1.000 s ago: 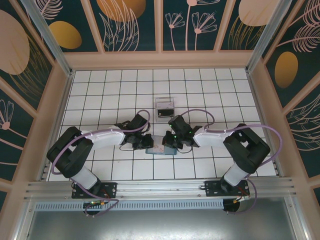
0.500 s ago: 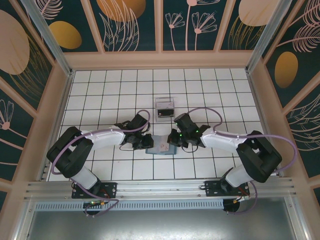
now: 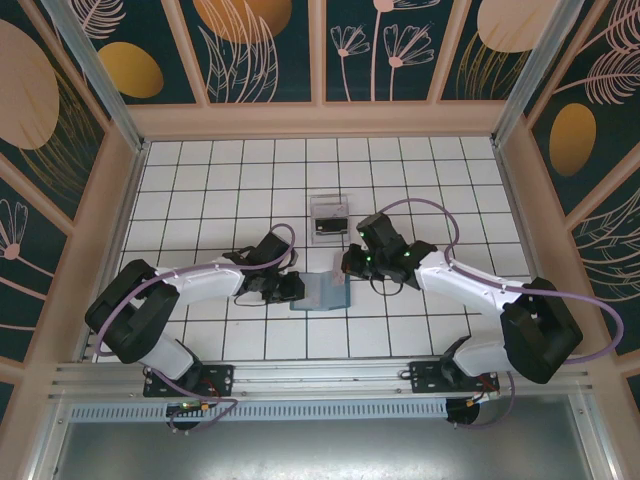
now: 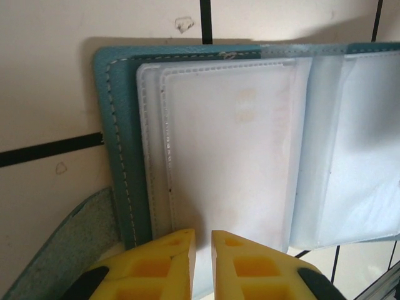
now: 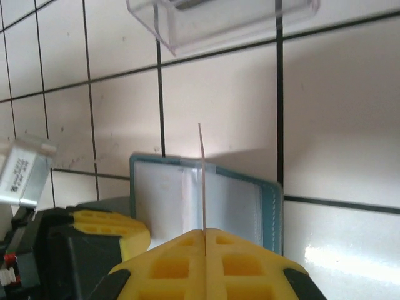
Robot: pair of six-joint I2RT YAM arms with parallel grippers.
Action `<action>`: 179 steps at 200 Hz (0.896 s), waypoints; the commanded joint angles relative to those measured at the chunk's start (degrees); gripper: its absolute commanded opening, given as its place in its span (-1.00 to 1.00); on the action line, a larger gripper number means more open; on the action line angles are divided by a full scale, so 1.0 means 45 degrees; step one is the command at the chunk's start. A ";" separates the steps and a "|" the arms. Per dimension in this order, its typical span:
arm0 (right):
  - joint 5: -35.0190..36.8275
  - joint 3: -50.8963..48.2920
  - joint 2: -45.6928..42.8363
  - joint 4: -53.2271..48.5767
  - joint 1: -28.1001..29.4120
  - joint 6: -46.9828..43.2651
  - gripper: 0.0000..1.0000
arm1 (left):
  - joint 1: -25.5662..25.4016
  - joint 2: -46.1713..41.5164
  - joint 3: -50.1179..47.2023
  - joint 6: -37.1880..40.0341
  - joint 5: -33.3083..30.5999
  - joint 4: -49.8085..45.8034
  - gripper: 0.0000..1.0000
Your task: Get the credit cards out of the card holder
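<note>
Firmly shut, the right pincer (image 5: 204, 235) grips a single thin card (image 5: 202, 175), its yellow fingers pressed flat against either face. From the wrist the card is seen edge-on, a pale sliver sticking straight out from between the fingertips over the open wallet (image 5: 237, 200). Whether its far end touches the wallet's sleeves cannot be told.

Opposite, the left pincer (image 4: 204, 240) has its jaws drawn almost together, with only a narrow slit between them. They are closed on the near edge of the wallet (image 4: 122, 156), where a milky plastic page meets the teal cover. A loose teal flap curls away just beside the left finger.

The wallet (image 3: 322, 295) lies spread open on the white tiled table (image 3: 400, 180), cover down and clear sleeves facing up. The sleeve nearest the left pincer looks whitish and cloudy, and stitching runs along the teal border.

Seen from above, the left pincer (image 3: 288, 288) sits at the wallet's left edge. The right pincer (image 3: 350, 268) hangs over its upper right corner, so the wallet lies between the two.

Farther back on the table, near the wallet but not touching it, stands a small clear box (image 3: 328, 217). Its transparent wall also shows past the card in the right wrist view (image 5: 219, 22).
</note>
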 commanded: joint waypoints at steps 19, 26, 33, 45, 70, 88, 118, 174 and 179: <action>0.1108 0.1252 0.0224 -0.0659 -0.0533 -0.2633 -1.00 | -0.0024 -0.0337 -0.0026 -0.0079 -0.0131 -0.0655 -0.65; 0.1195 0.1409 0.0275 -0.0624 -0.0559 -0.3156 -1.00 | -0.0019 -0.0373 0.0076 -0.0057 -0.0211 -0.0708 -0.64; 0.1265 0.1605 0.0320 -0.0579 -0.0563 -0.3889 -1.00 | -0.0009 -0.0422 0.0188 -0.0032 -0.0302 -0.0738 -0.62; 0.1306 0.2032 0.0490 -0.0573 -0.0668 -0.5192 -1.00 | -0.0019 -0.0494 0.0373 0.0023 -0.0445 -0.0787 -0.60; 0.1176 0.3288 0.1263 -0.1150 -0.1106 -0.8050 -1.00 | -0.0016 -0.0461 0.0773 0.0183 -0.0680 -0.0911 -0.56; 0.0677 0.4208 0.2018 -0.1681 -0.1661 -1.0184 -1.00 | -0.0017 -0.0402 0.0985 0.0280 -0.0882 -0.1033 -0.56; -0.0861 0.5063 0.2738 -0.2301 -0.1964 -1.4725 -1.00 | -0.0007 -0.0528 0.1132 0.0446 -0.1423 -0.1428 -0.56; -0.1685 0.7439 0.4233 -0.4702 -0.2453 -2.0628 -1.00 | -0.0015 -0.0616 0.1112 0.0419 -0.1587 -0.1558 -0.56; -0.1706 0.7744 0.4393 -0.4967 -0.2664 -2.0955 -1.00 | -0.0007 -0.0618 0.1129 0.0389 -0.1607 -0.1559 -0.56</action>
